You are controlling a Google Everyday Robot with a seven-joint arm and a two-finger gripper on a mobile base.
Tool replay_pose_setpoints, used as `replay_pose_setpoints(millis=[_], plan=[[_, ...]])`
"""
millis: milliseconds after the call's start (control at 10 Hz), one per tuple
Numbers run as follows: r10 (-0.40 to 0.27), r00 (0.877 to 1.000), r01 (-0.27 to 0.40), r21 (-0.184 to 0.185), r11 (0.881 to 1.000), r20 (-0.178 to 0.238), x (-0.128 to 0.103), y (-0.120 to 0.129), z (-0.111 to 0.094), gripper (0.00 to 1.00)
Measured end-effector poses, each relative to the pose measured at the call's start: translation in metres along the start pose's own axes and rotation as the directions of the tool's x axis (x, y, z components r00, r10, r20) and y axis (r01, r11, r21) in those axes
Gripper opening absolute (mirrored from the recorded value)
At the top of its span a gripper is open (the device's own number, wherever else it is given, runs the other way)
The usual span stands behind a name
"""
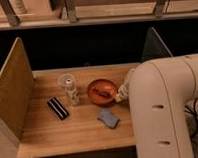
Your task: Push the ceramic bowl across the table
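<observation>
Light wooden planks form the table, with upright panels at its left and right sides. Near the middle-right sits the ceramic bowl, orange-red and glossy. Left of it stand a clear glass cup and a small bottle; a dark flat object lies further left, and a blue sponge lies in front of the bowl. The gripper is at the bowl's right rim, emerging from behind the big white arm
</observation>
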Motion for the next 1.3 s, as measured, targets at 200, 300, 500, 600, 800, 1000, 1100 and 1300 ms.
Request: replay_pose_setpoints(millis=[200, 300, 500, 600, 800, 1000, 1100, 1300], plan=[[-0.074, 0.996, 0.075, 0.014, 0.997, -0.044, 0.018, -0.010, 0.004, 0.05], [-0.099, 0.993, 0.101, 0.021, 0.995, -0.063, 0.026, -0.012, 0.005, 0.05], [-0.128, 0.985, 0.134, 0.042, 0.990, -0.113, 0.044, -0.013, 0.006, 0.05], [-0.128, 0.982, 0.137, 0.054, 0.989, -0.141, 0.055, -0.010, 0.006, 0.05], [-0.128, 0.975, 0.145, 0.080, 0.986, -0.184, 0.073, -0.005, 0.008, 0.05], [-0.148, 0.968, 0.168, 0.085, 0.982, -0.201, 0.088, -0.002, 0.015, 0.05], [-0.169, 0.965, 0.186, 0.072, 0.980, -0.201, 0.092, -0.002, 0.016, 0.05], [-0.225, 0.955, 0.226, -0.020, 0.974, -0.195, 0.093, 0.010, 0.002, 0.05]])
